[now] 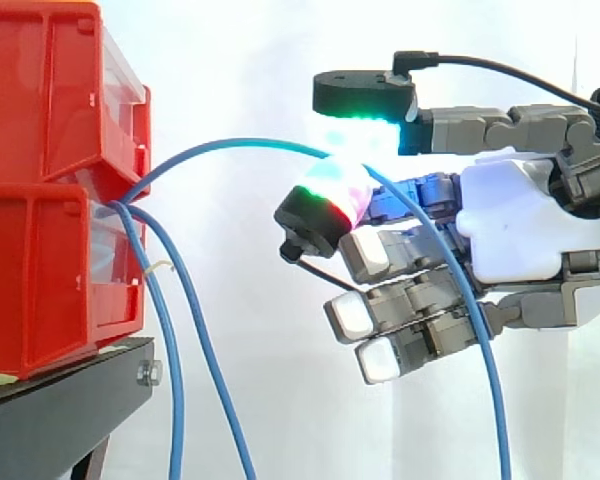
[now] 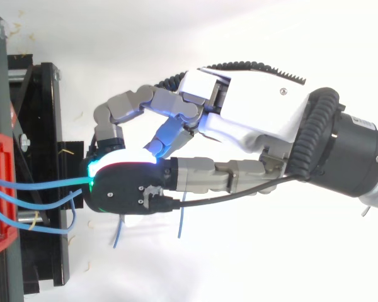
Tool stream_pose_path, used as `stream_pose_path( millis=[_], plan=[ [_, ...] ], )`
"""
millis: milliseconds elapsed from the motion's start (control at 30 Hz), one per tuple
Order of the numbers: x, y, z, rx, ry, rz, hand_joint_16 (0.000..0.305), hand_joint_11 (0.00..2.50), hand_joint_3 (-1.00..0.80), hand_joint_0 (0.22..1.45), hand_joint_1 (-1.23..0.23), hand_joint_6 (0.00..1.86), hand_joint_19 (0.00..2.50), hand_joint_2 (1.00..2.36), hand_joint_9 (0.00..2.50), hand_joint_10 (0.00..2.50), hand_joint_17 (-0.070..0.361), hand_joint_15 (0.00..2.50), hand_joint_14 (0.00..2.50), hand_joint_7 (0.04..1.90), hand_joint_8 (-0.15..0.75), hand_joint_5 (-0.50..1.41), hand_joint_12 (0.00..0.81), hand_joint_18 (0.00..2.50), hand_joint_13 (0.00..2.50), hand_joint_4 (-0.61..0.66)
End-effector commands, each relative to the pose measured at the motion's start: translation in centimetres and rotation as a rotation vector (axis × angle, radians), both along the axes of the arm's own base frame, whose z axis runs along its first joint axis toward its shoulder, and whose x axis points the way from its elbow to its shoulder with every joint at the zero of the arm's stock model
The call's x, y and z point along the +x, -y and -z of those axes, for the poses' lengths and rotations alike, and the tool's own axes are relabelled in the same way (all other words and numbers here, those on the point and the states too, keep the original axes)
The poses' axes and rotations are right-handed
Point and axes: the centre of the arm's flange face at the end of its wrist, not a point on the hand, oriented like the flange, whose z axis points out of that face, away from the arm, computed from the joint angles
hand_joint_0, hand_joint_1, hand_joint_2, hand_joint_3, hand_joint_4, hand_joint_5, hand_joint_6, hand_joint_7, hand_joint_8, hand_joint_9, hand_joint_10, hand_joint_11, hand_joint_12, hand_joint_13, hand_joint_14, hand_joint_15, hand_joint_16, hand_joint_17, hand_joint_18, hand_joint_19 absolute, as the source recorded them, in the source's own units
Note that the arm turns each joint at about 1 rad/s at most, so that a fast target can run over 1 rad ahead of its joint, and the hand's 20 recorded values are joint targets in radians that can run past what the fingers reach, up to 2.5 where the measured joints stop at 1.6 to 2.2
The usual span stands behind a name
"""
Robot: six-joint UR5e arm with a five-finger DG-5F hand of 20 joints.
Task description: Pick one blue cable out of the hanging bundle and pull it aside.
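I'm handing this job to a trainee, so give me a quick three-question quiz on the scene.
1. True or false: the hand pinches one blue cable between glowing pads.
2. How many loose cables hang beside the red bins? A none, B two, C five.
3. Fill in: the bins stand on a black ____.
Key: 1 true; 2 B; 3 stand.
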Motion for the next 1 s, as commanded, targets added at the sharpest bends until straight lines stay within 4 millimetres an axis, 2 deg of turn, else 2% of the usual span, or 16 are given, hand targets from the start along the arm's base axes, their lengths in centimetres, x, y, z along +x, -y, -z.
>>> stream_pose_path(
  millis=[0,967],
  plan=[
    [-0.01,0.00,0.02,-0.001,-0.001,0.000,0.060,0.62,0.06,0.49,-0.73,0.86,0.54,1.76,0.98,0.02,0.134,0.66,0.02,1.45,0.291,-0.03,0.463,0.77,0.91,-0.27],
    [-0.05,0.01,0.10,-0.002,-0.004,0.000,0.060,0.64,0.06,0.48,-0.74,0.86,0.55,1.74,1.00,0.02,0.136,0.68,0.02,1.45,0.299,-0.03,0.465,0.79,0.93,-0.26]
  ],
)
